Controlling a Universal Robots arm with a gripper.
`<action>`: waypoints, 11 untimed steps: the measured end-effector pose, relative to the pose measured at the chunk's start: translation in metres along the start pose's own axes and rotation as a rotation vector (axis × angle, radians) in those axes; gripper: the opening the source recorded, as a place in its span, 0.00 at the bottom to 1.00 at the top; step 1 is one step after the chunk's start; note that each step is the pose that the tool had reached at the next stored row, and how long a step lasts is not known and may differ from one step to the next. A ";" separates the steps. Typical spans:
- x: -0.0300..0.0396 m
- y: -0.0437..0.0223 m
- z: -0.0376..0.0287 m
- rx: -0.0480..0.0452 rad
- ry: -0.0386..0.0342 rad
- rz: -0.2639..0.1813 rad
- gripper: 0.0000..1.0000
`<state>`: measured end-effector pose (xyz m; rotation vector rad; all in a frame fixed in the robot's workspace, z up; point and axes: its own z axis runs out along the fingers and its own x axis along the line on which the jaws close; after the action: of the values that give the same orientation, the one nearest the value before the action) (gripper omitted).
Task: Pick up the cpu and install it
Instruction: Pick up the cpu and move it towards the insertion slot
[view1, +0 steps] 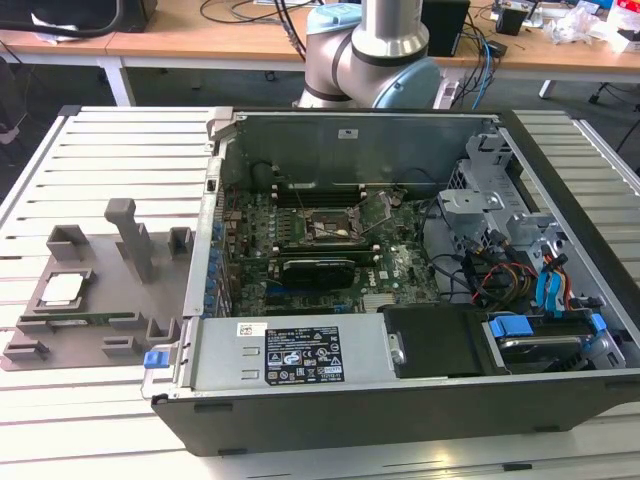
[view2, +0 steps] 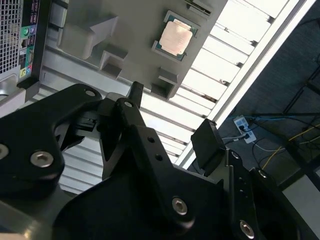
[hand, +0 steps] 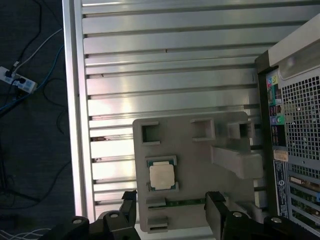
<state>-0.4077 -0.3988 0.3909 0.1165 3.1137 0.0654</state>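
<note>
The cpu is a small square chip with a pale metal top. It lies flat in a recess of the grey fixture at the exterior view's left, beside the open computer case. Both wrist views look down on the cpu from above. My gripper hangs open above the fixture, its two black fingers spread wide with nothing between them. It is well clear of the chip, as the second wrist view of the gripper also shows. The motherboard's socket sits inside the case.
The fixture carries raised grey posts and blocks around the chip. The slatted metal table ends at an edge, with floor cables beyond. Inside the case are a black card, drive cages and wiring. The arm's base stands behind the case.
</note>
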 end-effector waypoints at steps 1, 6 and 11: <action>0.0000 0.0000 0.0008 -0.0001 -0.0001 0.000 0.66; 0.0002 -0.0002 0.0055 -0.0002 -0.0001 0.000 0.66; 0.0003 -0.0005 0.0097 -0.0001 -0.0001 0.000 0.66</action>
<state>-0.4077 -0.3989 0.3812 0.1165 3.1136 0.0655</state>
